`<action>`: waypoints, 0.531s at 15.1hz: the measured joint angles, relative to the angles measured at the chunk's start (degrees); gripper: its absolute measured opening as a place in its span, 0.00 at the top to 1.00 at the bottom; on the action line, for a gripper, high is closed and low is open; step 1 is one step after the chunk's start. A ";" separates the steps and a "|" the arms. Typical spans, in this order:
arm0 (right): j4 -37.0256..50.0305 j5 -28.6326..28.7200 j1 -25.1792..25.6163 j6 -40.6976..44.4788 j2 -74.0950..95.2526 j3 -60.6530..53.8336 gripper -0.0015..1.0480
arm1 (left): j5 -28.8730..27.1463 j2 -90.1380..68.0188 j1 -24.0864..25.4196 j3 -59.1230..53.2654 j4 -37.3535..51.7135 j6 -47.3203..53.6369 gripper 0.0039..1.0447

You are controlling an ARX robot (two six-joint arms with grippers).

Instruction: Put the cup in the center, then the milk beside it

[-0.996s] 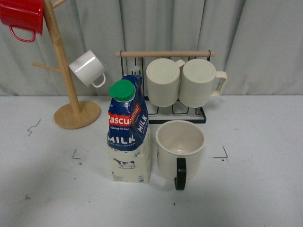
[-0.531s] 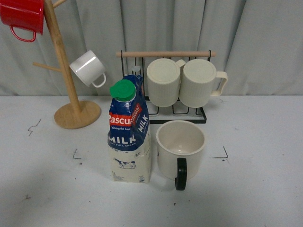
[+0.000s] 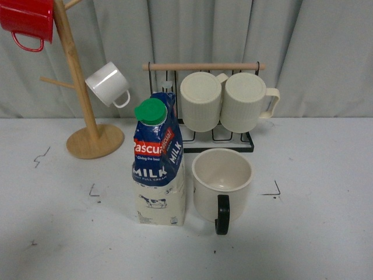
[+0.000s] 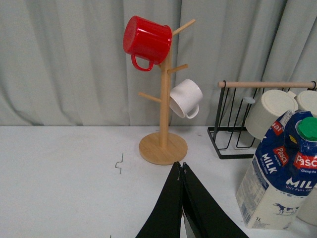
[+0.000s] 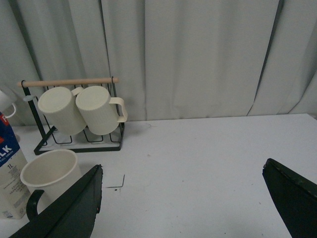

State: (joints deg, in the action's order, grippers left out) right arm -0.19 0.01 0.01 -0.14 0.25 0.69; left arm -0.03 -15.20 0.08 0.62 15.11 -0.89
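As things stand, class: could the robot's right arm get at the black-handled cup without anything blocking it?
Probably yes. The right gripper is open, and the cup shows in its view with bare table between them. The milk stands on the cup's left side, the mug rack behind it.

red mug (image 3: 26,20): top cut off | milk (image 5: 9,168): cropped, right wrist view

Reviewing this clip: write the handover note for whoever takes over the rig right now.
Left end effector: shut, empty, clear of the milk.
Right end effector: open, empty, clear of the cup.
Cup: upright between the table's corner marks, handle toward the robot.
Milk: upright close beside it, on the robot's left.
Done: both placements appear complete.
Left: apparently nothing; confirm and end.
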 joint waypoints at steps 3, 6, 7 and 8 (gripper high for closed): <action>0.00 0.00 0.00 0.00 0.00 0.00 0.06 | 0.00 3.19 0.00 0.00 -3.19 0.00 0.99; 0.00 0.00 0.00 0.00 0.00 0.00 0.06 | -0.09 7.78 0.00 0.15 -8.87 0.00 0.99; -0.02 0.00 0.00 0.00 0.00 0.00 0.06 | 0.02 14.73 0.00 0.31 -14.27 0.02 0.99; 0.00 0.00 0.00 0.00 0.00 0.00 0.06 | 0.00 14.73 0.00 0.02 -15.17 0.04 0.96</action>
State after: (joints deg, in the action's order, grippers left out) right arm -0.19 0.01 0.01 -0.14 0.25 0.69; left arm -0.03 -0.47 0.08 0.64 -0.05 -0.84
